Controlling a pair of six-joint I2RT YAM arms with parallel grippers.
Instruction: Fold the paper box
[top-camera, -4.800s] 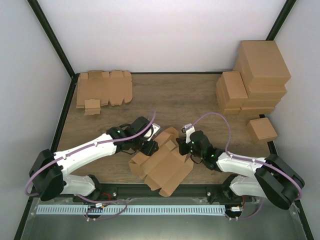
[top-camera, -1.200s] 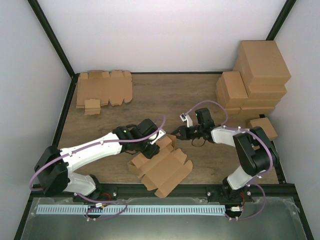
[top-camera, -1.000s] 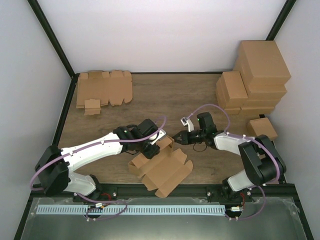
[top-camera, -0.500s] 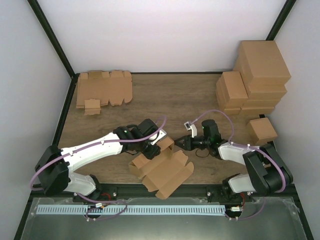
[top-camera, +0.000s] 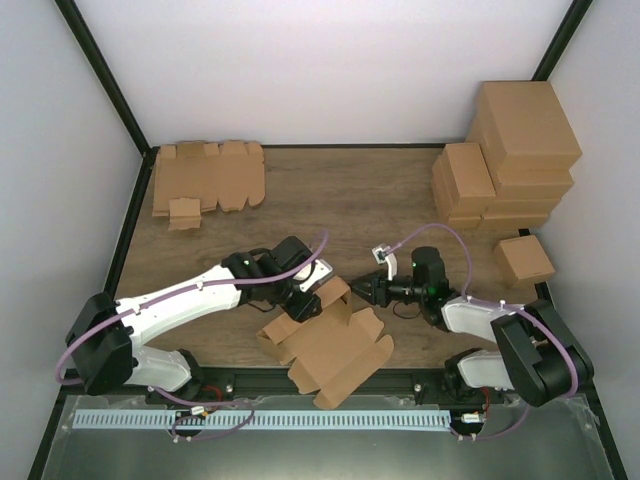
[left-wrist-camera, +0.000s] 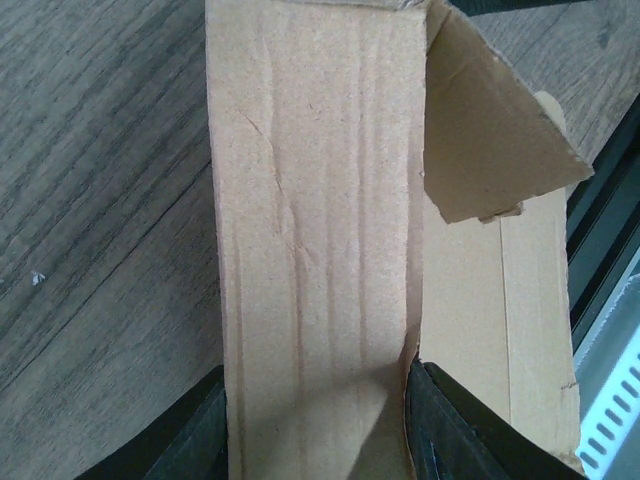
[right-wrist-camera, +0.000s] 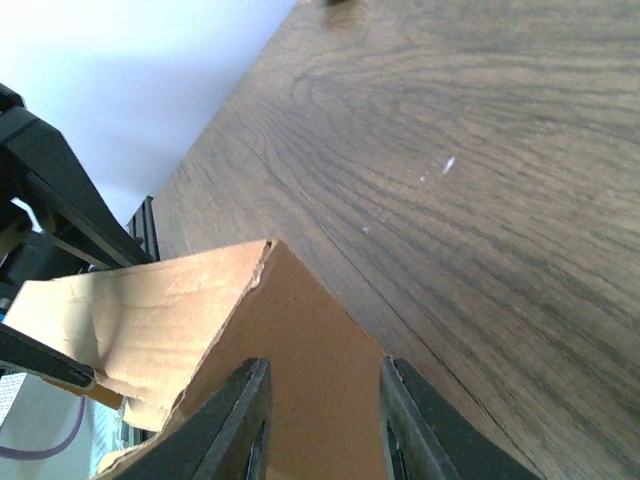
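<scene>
Top external view: the paper box is seen part-folded on the table, near its front edge, between the arms. The left gripper is set over it, fingers partly open. A raised flap is framed by the right gripper, fingers parted.

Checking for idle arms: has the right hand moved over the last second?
Yes: the right hand rose a little above the table.
</scene>
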